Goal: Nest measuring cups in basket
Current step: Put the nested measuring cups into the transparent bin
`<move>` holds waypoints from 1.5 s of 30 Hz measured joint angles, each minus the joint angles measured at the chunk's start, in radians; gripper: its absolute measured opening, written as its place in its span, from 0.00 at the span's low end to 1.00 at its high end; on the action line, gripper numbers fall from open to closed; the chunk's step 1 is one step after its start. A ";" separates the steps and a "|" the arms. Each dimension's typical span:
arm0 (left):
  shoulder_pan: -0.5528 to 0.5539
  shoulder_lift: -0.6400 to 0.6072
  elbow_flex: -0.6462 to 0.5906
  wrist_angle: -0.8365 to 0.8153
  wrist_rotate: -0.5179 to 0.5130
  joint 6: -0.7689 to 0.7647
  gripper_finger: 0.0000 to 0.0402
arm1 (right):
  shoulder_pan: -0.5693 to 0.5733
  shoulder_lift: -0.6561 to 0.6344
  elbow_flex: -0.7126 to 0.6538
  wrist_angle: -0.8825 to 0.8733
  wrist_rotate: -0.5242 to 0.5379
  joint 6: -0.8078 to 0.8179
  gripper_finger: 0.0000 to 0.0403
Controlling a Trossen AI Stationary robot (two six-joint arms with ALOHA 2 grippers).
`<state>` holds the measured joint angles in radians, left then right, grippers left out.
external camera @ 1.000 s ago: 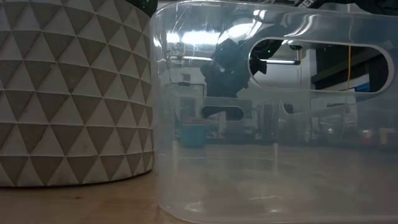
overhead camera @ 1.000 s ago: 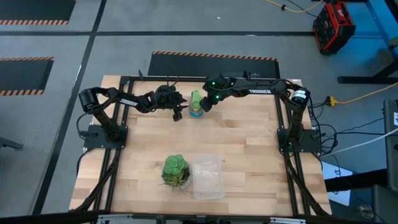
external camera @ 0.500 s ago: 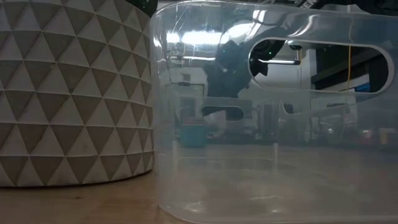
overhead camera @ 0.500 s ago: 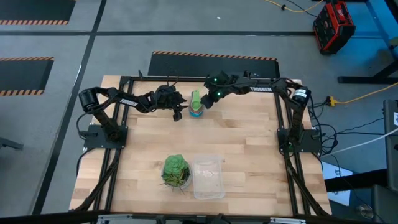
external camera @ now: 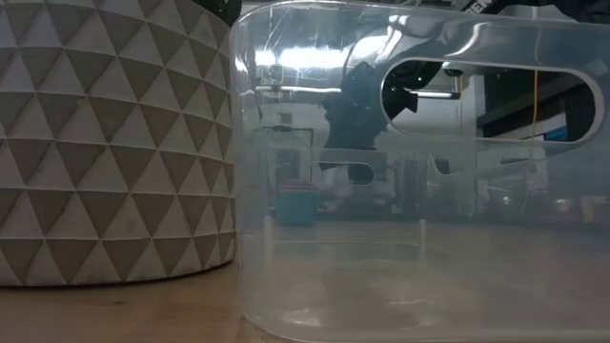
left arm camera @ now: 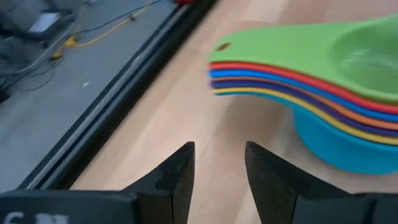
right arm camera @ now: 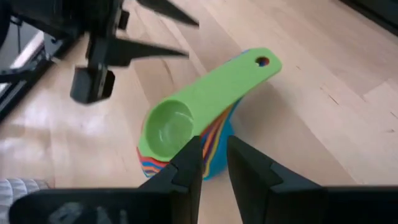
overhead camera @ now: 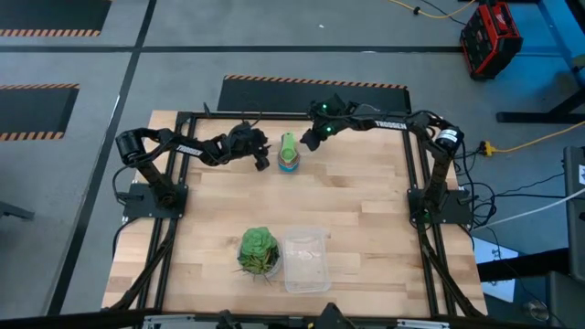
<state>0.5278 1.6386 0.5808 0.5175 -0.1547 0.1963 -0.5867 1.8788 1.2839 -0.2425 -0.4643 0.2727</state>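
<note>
High view: the measuring cups (overhead camera: 289, 153) sit stacked one inside another, green on top, near the far edge of the wooden counter (overhead camera: 347, 210), resting on it and held by nothing. The left gripper (overhead camera: 261, 157) hangs just beside the stack on its left. In the left wrist view its fingers (left arm camera: 177, 180) stand apart with bare wood between them, and the cups' (left arm camera: 323, 93) handles fan out ahead, green over red, blue and yellow, above a light blue bowl. The right gripper (overhead camera: 311, 139) hovers just beside the stack on its right. In the right wrist view its fingers (right arm camera: 189, 163) show a narrow gap with nothing in it, above the cups (right arm camera: 196, 124). The basket (overhead camera: 306, 260), a clear tub, stands near the front edge, well apart from the cups, touching or nearly touching a green leafy ball (overhead camera: 258, 249) in a white patterned pot (external camera: 114, 143).
</note>
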 joint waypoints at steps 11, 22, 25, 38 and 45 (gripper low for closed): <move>-0.001 0.000 0.000 0.000 -0.038 -0.142 0.34 | 0.004 -0.001 0.000 -0.081 0.149 -0.100 0.19; -0.002 0.000 0.000 0.000 0.075 -0.226 0.34 | 0.036 -0.001 0.000 -0.093 0.263 -0.098 0.19; -0.001 0.000 0.000 0.000 0.075 -0.247 0.34 | 0.041 -0.001 0.000 -0.093 0.262 -0.099 0.19; -0.001 0.000 0.000 -0.001 0.068 -0.247 0.34 | 0.041 -0.001 -0.001 -0.091 0.262 -0.098 0.19; -0.001 0.000 0.000 -0.002 0.067 -0.247 0.34 | 0.041 -0.001 -0.001 -0.091 0.262 -0.095 0.19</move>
<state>0.5267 1.6382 0.5808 0.5156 -0.0875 -0.0505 -0.5461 1.8782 1.2831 -0.3332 -0.2020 0.1776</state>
